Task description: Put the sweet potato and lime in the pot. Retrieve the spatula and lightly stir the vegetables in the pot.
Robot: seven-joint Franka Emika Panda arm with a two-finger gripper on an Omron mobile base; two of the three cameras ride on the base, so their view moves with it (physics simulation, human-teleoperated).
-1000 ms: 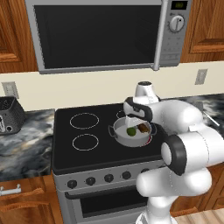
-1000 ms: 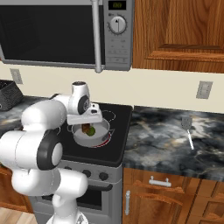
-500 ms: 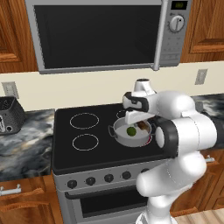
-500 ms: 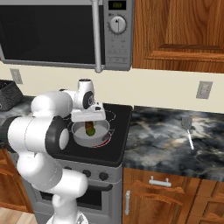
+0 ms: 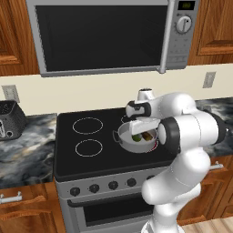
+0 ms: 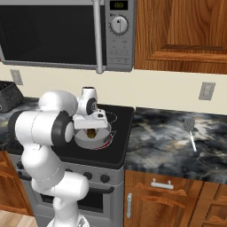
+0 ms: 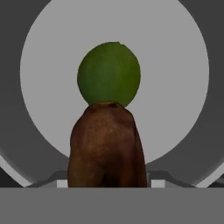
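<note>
The silver-grey pot (image 5: 121, 137) stands on the stove's front right burner, also seen from the other side as the pot (image 6: 104, 141). The round green lime (image 7: 109, 72) lies on its pale floor (image 7: 179, 87), and the lime (image 5: 135, 137) shows near the pot's middle. My gripper (image 5: 142, 127) hangs straight down into the pot, shut on the brown-orange sweet potato (image 7: 107, 144), which hides the fingertips. The sweet potato (image 5: 147, 135) sits just right of the lime, touching it or nearly so. The spatula (image 6: 190, 131) lies on the marble counter far to the right.
The black stove top (image 5: 86, 150) has two bare burners on the left. A microwave (image 5: 104, 36) hangs above it. A dark toaster (image 5: 9, 120) stands on the left counter. Wall outlets and wooden cabinets ring the area.
The arm's elbow and upper links have swung around while the hand stayed over the pot. The sweet potato now shows low in the pot beside the lime.
</note>
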